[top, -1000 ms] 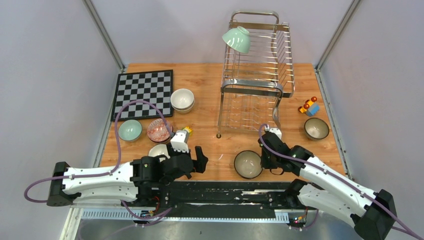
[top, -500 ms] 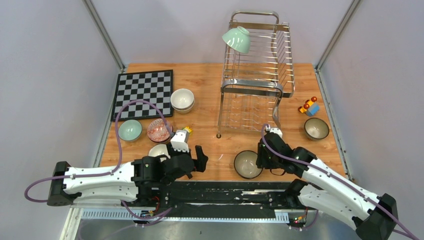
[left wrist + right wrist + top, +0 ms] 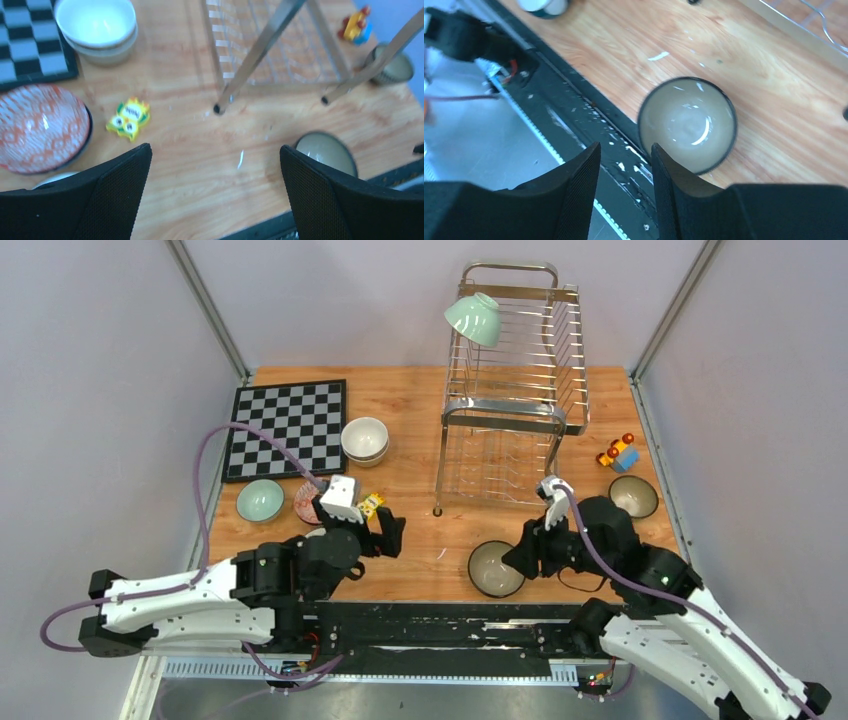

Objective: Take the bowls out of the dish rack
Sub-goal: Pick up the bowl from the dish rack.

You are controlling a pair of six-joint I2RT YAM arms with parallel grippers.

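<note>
The tall silver dish rack [image 3: 512, 390] stands at the back and holds one mint green bowl [image 3: 473, 318] tipped on its top left corner. A dark-rimmed bowl [image 3: 495, 569] sits upright on the table near the front edge. It also shows in the right wrist view [image 3: 687, 125]. My right gripper [image 3: 523, 558] hovers just beside it, its jaws slightly apart and empty [image 3: 624, 165]. My left gripper [image 3: 388, 537] is wide open and empty above bare wood [image 3: 215, 195]. The red-patterned bowl [image 3: 40, 127] lies to its left.
Stacked cream bowls [image 3: 365, 439], a mint bowl [image 3: 260, 500] and a chessboard [image 3: 288, 425] are at the left. A yellow block [image 3: 128, 118] lies ahead of the left gripper. Another dark-rimmed bowl [image 3: 633, 497] and a toy car [image 3: 618, 453] are at the right.
My right gripper has pulled up and back off the dark-rimmed bowl, which stays on the table. My left gripper has moved away from me toward the yellow block.
</note>
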